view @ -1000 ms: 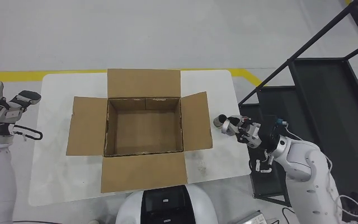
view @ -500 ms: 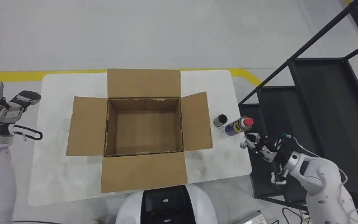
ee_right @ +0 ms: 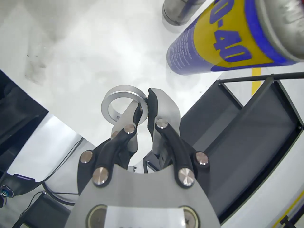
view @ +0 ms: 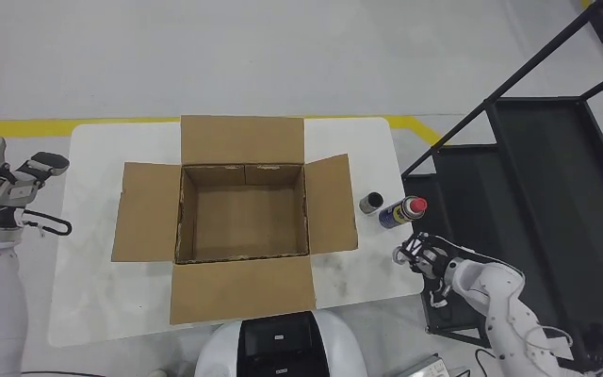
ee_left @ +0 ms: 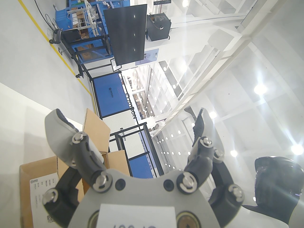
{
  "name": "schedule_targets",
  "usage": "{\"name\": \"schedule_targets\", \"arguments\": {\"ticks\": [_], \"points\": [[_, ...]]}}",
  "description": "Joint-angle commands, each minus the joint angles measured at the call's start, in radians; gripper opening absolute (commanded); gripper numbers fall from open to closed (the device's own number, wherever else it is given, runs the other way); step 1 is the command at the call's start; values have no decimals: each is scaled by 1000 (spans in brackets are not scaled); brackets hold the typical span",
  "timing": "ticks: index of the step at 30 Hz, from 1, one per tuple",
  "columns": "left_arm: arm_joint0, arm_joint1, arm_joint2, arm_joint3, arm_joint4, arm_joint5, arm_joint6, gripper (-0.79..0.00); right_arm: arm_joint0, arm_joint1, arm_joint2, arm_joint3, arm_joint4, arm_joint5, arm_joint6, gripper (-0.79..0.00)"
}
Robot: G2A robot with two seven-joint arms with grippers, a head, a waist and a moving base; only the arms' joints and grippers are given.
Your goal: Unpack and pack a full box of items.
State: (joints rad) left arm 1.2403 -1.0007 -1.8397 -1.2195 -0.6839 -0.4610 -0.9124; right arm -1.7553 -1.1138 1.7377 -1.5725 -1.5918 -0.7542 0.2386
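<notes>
White surface (view: 94,283) on a pale workshop floor, with an open, empty cardboard box (view: 241,139) at its centre, all four flaps folded out. At the lower right corner of the surface, the right tool (ee_right: 143,112) is pinched on the rim of a flat metal ring (ee_right: 118,96), one finger inside the hole and one outside (whether the ring rests on the surface is unclear). Right of the box, a blue and yellow spray can (view: 400,211) stands upright, red cap up, just beside a short upright metal cylinder (view: 371,202). At the far left edge, the left tool (ee_left: 130,119) hangs with fingers wide apart, holding nothing. Earlier the right tool was above the can; the can now stands free.
</notes>
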Motion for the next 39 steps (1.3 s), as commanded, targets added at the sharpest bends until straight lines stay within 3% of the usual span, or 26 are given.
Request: {"name": "schedule_targets", "arguments": {"ticks": [1,18,20,23,24,25,27,28,34,39], "points": [[0,0,0,0,0,0,0,0,23,-1,-23,23,-14,18,15,-785],[0,0,0,0,0,0,0,0,71,3,-139,43,-109,53,68,-785],[0,0,0,0,0,0,0,0,74,3,-148,44,-115,55,72,-708],[0,0,0,0,0,0,0,0,80,5,-156,49,-116,54,78,-662],[0,0,0,0,0,0,0,0,82,5,-158,51,-116,55,78,-591],[0,0,0,0,0,0,0,0,83,5,-159,51,-115,56,79,-480],[0,0,0,0,0,0,0,0,84,6,-161,48,-111,56,79,-74],[0,0,0,0,0,0,0,0,82,7,-159,42,-103,53,73,0],[0,0,0,0,0,0,0,0,36,14,-102,-10,2,18,36,0],[0,0,0,0,0,0,0,0,-44,26,-1,-50,164,-101,32,0]]}}
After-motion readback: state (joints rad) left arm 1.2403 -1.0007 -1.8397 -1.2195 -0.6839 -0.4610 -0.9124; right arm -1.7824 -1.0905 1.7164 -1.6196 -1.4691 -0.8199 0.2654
